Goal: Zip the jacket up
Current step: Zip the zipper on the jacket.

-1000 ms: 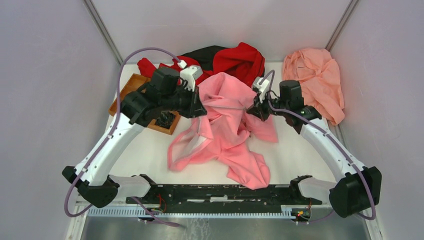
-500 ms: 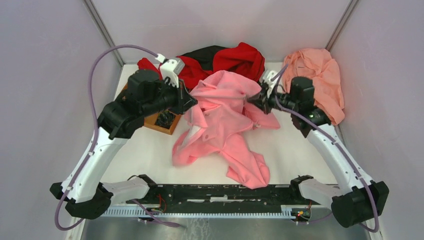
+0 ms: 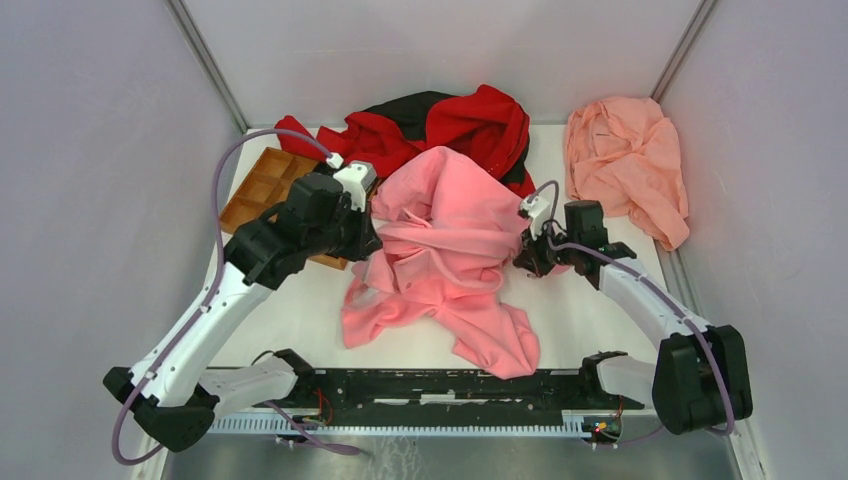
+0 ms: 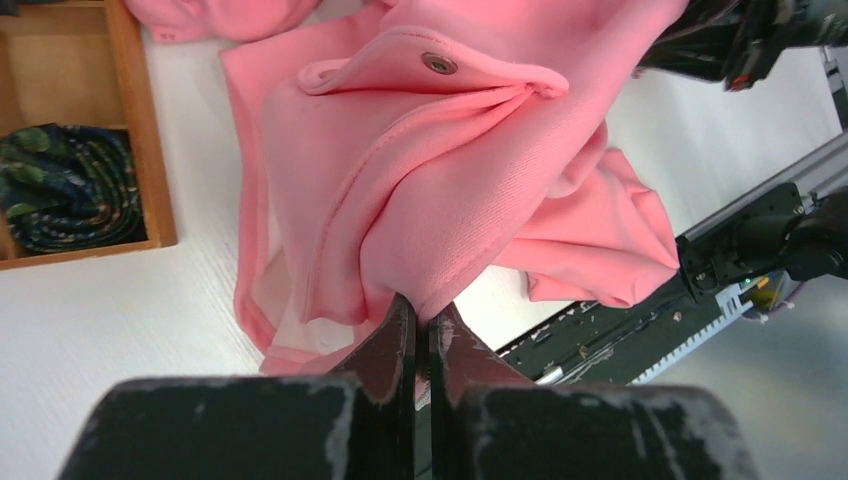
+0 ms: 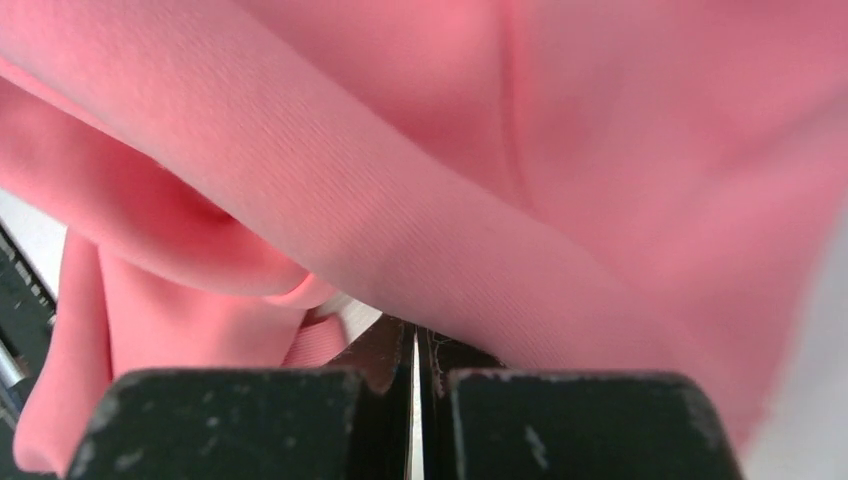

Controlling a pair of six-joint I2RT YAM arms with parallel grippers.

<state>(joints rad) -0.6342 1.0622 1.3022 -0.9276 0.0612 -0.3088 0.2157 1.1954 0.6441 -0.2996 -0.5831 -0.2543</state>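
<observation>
Spreading step: left gripper (image 4: 421,318) and right gripper (image 5: 415,340) both clamped on bunched jacket (image 3: 445,215) mid-frame; next, flatten it, find zipper

"What colour was the jacket (image 3: 450,235)?"

"Bright pink, plain all over. A paler pink inner face (image 4: 300,335) showed at one edge, and there was a silver-grey snap (image 4: 437,64)."

"And the heaps behind it?"

"The garment (image 3: 455,120) was red with black parts. The cloth (image 3: 628,165) was plain salmon-peach."

"The tray?"

"The wooden tray (image 3: 262,180) was orange-brown. The rolled fabric (image 4: 65,200) in it was dark blue-green with a leafy print."

"The rest?"

"The table (image 3: 590,310) was white. The left tool (image 4: 422,318) and right tool (image 5: 415,345) were black, the left arm (image 3: 205,320) and right arm (image 3: 640,300) white and black, the cable (image 3: 222,190) purple."
</observation>
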